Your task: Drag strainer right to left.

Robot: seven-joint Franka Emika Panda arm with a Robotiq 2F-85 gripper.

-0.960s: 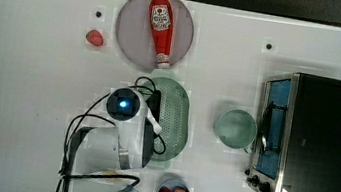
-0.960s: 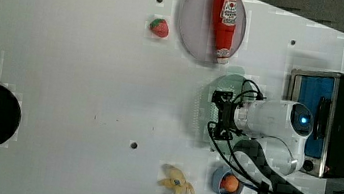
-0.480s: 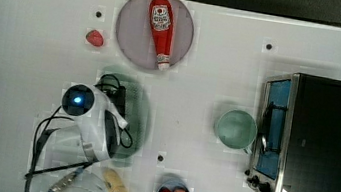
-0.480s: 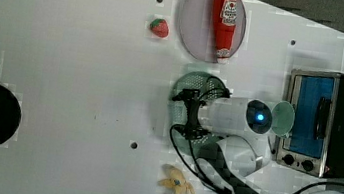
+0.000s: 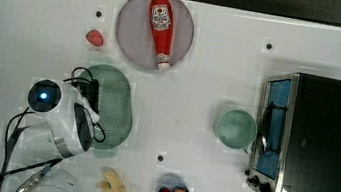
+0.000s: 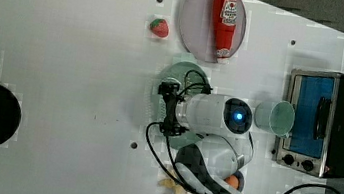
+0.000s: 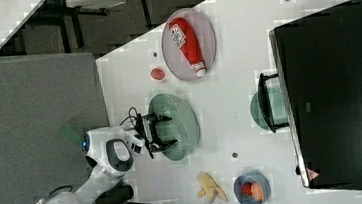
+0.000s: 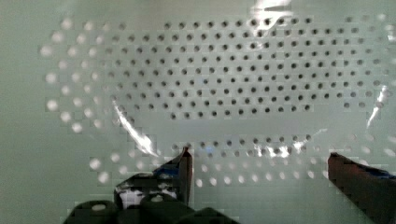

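Strainer's across, well clear of the oven side, drag still under way

Arm swept the strainer from beside the cup over toward the top view's left; it now sits under the gripper, perforated floor right below both fingers, which are spread wide, pinching nothing. Next, I'd guess: keep dragging left

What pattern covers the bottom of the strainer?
Rows of small round holes across the pale green strainer, clearest in the wrist view.
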